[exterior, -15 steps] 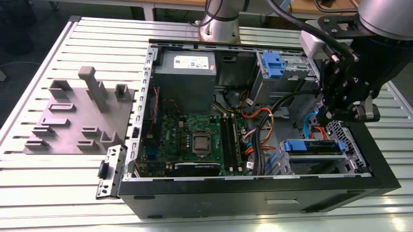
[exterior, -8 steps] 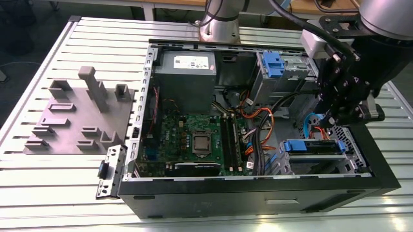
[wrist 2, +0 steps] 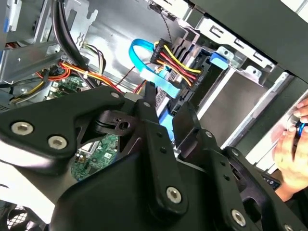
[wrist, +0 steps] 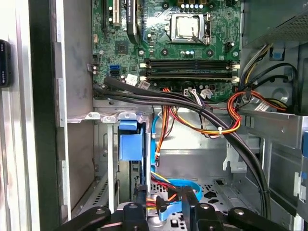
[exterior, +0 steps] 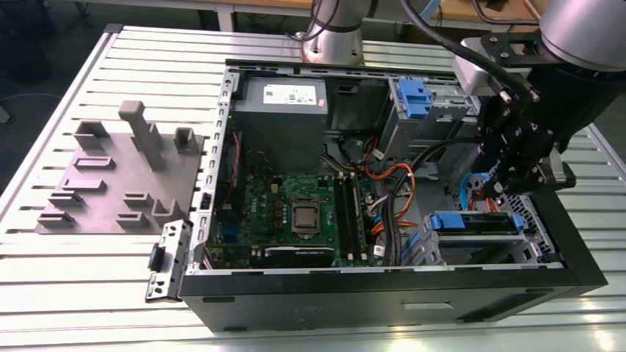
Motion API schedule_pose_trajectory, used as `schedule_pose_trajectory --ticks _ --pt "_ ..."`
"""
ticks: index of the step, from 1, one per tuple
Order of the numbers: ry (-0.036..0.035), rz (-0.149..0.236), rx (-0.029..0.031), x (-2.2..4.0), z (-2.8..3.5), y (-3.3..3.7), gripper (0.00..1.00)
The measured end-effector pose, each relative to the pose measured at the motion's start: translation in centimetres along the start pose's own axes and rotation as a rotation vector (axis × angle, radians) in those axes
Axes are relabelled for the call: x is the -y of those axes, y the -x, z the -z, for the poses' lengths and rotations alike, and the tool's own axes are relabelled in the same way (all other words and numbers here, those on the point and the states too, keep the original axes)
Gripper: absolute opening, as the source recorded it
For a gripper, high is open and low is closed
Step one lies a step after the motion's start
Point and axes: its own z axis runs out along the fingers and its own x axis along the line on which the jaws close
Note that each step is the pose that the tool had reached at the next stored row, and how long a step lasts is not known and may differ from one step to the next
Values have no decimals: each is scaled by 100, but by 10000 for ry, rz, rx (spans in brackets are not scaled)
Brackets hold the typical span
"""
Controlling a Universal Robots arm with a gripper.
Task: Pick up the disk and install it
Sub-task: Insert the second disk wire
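The disk (exterior: 474, 221) sits on edge in the lower drive bay of the open computer case (exterior: 391, 293), its blue frame tab (wrist: 131, 144) facing up. In the second wrist view the disk (wrist 2: 217, 60) lies just beyond one black finger (wrist 2: 186, 118). My gripper (exterior: 501, 192) hangs inside the case right beside that bay. In both wrist views the gripper (wrist 2: 167, 109) (wrist: 163, 196) has its fingers apart. In the gap I see only a blue flat cable (wrist 2: 144, 55) and coloured power wires (wrist 2: 171, 55), and no finger touches the disk.
A grey slotted tray (exterior: 117, 183) with upright posts lies on the table at the exterior view's left. Inside the case are a grey metal box (exterior: 281, 110), the green motherboard (exterior: 293, 213), an upper bay with a blue tab (exterior: 413, 99) and thick cable bundles (wrist: 202, 110). A person's hand (wrist 2: 291, 149) is near the case.
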Motion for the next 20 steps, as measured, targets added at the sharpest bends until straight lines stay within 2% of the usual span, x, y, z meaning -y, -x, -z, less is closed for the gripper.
schedule_pose_trajectory --ticks 6,7,8,9,11,17,20 --pt "146 -1 -1 34 -41 19 40" --pt "156 -1 1 35 -54 19 34" --pt "157 -3 3 34 -66 18 28" --pt "157 -3 3 33 -76 18 28" --pt "158 -1 3 33 -92 19 16" --pt "158 -2 7 33 -99 14 16" --pt "157 -1 5 32 -102 -11 16"
